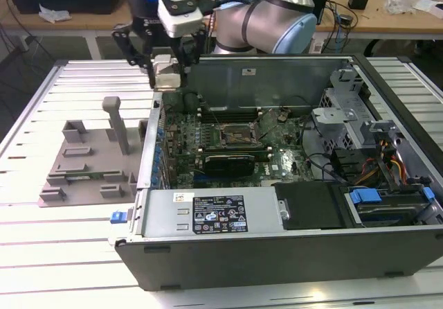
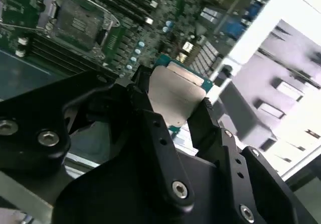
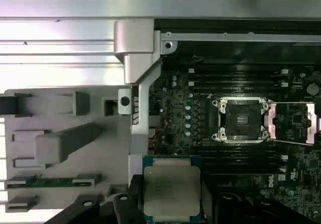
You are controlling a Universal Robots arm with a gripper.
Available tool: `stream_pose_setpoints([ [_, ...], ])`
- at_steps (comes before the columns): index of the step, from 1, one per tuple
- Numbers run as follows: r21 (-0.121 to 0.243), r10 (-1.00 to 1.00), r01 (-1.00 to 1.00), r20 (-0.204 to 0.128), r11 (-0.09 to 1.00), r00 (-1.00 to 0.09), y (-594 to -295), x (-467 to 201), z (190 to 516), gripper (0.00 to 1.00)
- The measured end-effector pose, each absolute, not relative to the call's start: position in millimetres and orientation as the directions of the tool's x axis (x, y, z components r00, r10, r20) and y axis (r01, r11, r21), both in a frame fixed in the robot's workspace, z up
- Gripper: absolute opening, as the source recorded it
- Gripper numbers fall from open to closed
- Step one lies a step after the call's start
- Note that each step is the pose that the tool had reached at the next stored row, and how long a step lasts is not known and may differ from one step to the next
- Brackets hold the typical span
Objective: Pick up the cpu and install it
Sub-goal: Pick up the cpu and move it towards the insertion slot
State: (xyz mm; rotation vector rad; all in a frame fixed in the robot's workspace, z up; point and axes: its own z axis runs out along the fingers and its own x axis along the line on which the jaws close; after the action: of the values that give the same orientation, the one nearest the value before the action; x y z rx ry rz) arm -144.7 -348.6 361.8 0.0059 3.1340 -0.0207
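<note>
Silvery cpu [image 2: 175,91] in black pincer [image 2: 173,108], one edge behind its fingers [image 2: 153,126]

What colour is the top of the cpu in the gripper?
The cpu top is silvery-grey, green-edged, clearest in the first wrist view.

A lab: cable-strewn benches [image 1: 387,19] behind a slatted metal worktable [image 1: 62,243].

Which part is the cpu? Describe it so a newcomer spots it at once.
Start at the open computer case; above its far corner on the exterior view's left hangs the claw. Clamped in it is the cpu, a flat square chip. Its silvery top and green rim set it apart from the empty motherboard socket and grey tray.
</note>
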Motion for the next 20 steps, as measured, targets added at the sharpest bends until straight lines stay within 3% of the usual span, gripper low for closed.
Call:
stream_pose_setpoints([
  [7,-0.013,0.006,0.006,0.005,1.0,-1.0,-337,-69,330,0.55],
  [20,-0.014,0.006,0.006,0.006,1.0,-1.0,-335,-43,318,0.55],
])
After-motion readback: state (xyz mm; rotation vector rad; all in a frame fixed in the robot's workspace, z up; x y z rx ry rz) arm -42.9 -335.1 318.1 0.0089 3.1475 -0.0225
